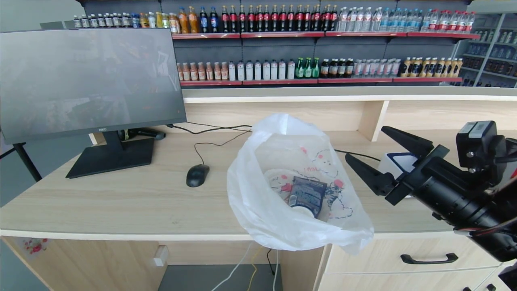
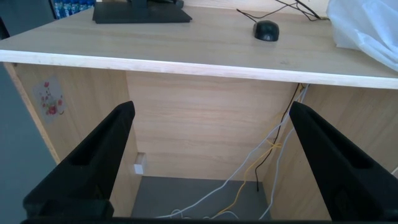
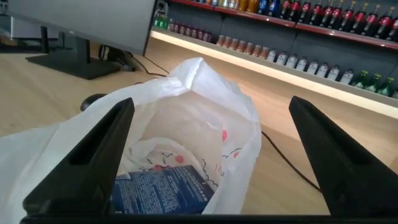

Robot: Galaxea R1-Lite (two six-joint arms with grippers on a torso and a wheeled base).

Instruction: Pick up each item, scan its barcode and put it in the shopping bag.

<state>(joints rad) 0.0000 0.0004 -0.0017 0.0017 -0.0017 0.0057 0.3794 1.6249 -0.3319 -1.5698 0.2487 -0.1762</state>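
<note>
White plastic shopping bag (image 1: 252,194), dark blue packet (image 1: 307,196) inside, sits just beside the right end effector (image 1: 365,142) — spread, empty; left end effector (image 2: 211,106) spread too.

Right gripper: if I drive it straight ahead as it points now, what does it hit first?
Most likely the shopping bag: the open right gripper aims at its upper part, above the blue packet inside. Depth is unclear.
</note>
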